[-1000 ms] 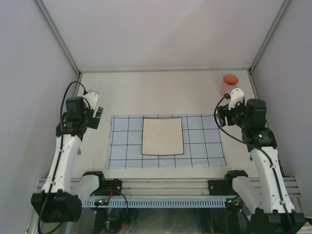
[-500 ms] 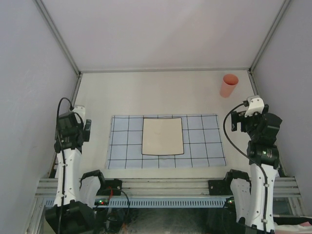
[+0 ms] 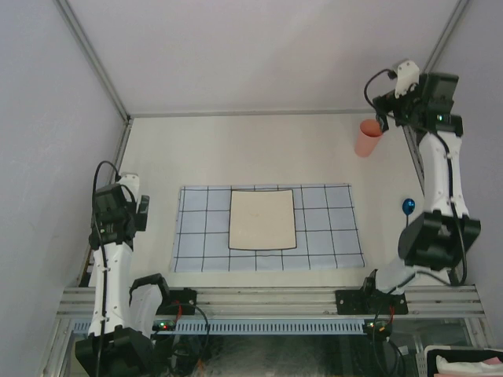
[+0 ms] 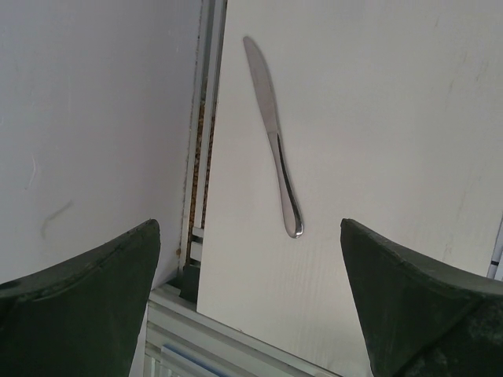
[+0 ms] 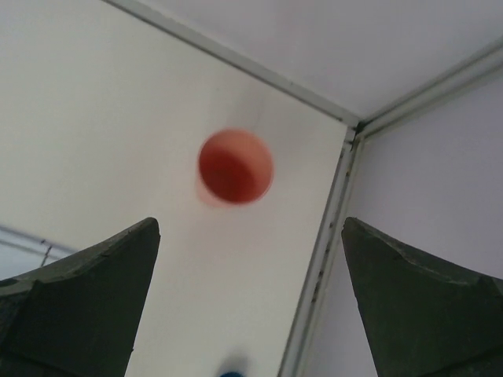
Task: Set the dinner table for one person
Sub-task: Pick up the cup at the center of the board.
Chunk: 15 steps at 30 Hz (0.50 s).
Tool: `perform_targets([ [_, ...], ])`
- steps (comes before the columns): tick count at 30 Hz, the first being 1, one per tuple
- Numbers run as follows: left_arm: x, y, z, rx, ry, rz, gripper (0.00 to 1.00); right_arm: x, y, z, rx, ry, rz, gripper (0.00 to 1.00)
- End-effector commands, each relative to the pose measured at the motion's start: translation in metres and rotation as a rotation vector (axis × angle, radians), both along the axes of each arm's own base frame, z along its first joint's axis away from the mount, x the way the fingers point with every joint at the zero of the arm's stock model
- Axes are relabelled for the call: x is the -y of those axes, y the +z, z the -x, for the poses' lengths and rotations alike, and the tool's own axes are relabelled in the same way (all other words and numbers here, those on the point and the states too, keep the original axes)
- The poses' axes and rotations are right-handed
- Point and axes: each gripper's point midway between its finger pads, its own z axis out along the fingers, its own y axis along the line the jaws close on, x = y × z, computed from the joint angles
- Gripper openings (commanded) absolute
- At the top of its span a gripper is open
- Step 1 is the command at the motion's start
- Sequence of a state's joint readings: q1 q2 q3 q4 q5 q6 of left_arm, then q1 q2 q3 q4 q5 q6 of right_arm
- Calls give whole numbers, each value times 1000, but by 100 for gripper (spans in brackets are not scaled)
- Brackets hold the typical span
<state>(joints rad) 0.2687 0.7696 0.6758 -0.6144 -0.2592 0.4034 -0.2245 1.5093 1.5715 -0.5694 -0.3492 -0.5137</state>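
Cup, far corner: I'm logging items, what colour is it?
Salmon-orange cup, clearest in the top view.

Orange-red plastic cup: blurry in the right wrist view, with a smeared rim. You cannot tell what is inside.
Small round blue thing: too small in the top view to tell what it is.
Blue bit: cut off by the bottom edge of the right wrist view.
Left gripper: the bottom edge cuts off both dark green fingers.
Right gripper: its fingers are cut off the same way.
White stuff: cut off at the top view's bottom right corner.
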Motion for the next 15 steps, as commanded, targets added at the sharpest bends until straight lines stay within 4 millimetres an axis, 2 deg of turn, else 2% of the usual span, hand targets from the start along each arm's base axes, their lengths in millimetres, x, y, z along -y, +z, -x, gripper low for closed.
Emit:
perform_targets([
  [1,3,8,-8,27,-39,12,100,5,-7,-35,-131,68,55,100],
  [4,5,7,-12,19,-55,18,100,4,-3,-57,-116,83,82,100],
  [7,5,6,-15,0,-74,21,100,6,-15,-76,-113,95,185,100],
  [9,4,5,-17,-11,-72,18,100,2,-24,-83,-148,125,217,100],
  [10,3,5,-18,-15,-67,19,100,0,-20,-88,-147,135,224,100],
  [15,1,8,-22,-11,-62,22,100,1,-34,-100,-189,155,267,100],
])
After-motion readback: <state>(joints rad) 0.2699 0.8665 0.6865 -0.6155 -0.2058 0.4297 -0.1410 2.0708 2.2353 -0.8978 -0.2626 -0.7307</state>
